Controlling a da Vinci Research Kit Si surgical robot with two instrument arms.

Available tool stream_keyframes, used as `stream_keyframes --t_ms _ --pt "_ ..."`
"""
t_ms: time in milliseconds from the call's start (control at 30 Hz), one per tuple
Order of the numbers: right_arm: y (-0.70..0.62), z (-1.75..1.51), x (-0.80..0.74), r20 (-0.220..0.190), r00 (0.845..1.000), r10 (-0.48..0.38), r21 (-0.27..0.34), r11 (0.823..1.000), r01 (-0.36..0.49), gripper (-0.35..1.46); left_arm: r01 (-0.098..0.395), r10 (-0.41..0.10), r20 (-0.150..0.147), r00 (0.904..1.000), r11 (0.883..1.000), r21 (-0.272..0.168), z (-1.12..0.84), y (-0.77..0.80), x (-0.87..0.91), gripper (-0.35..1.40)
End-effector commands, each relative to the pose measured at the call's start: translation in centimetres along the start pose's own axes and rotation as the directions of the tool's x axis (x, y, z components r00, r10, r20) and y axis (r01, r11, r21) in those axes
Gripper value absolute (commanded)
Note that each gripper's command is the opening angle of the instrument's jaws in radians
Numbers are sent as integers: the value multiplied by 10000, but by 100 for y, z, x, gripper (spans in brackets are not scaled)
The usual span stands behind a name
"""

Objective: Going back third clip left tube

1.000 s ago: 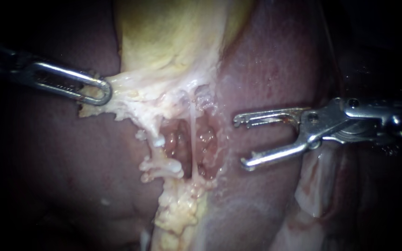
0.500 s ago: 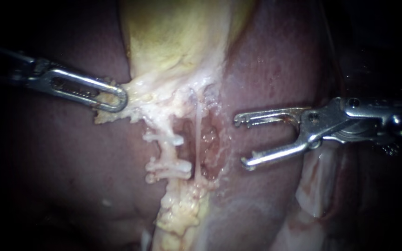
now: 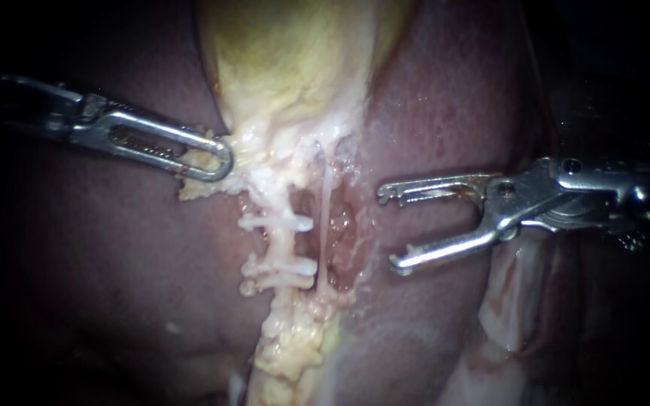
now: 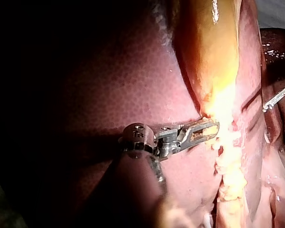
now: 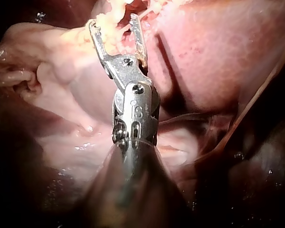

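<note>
The yellow gallbladder [image 3: 287, 68] hangs down the middle over dark red liver [image 3: 445, 98]. Below its neck runs the pale left tube [image 3: 278, 244], crossed by white clips: an upper clip [image 3: 276, 223] and two lower clips close together. A thin right tube [image 3: 325, 218] lies beside it over a raw pit. My left instrument [image 3: 218, 162] is shut on a flap of pale tissue at the gallbladder neck, also seen in its wrist view [image 4: 210, 130]. My right instrument [image 3: 387, 229] stands open to the right of the tubes, holding nothing, with its jaws [image 5: 112, 21] spread short of the pale tissue.
Yellowish fatty tissue [image 3: 291, 346] trails down below the clips. Pale folded tissue [image 3: 505, 301] lies under the right instrument's shaft. Liver surrounds the site on both sides. The right instrument's tip [image 4: 275, 99] shows at the edge of the left wrist view.
My left instrument has moved right with the tissue flap in its jaws, and the clipped left tube has straightened, bringing the upper clip into plain sight. The right instrument has not moved.
</note>
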Motion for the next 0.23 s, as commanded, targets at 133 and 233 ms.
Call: stream_keyframes --t_ms 133,233 --pt "0 0 0 1 10000 0 0 10000 0 50 1 -1 15 10000 10000 26 0 0 0 -35" --pt "0 0 0 1 10000 0 1 10000 0 50 1 -1 14 10000 10000 26 0 0 0 -35"
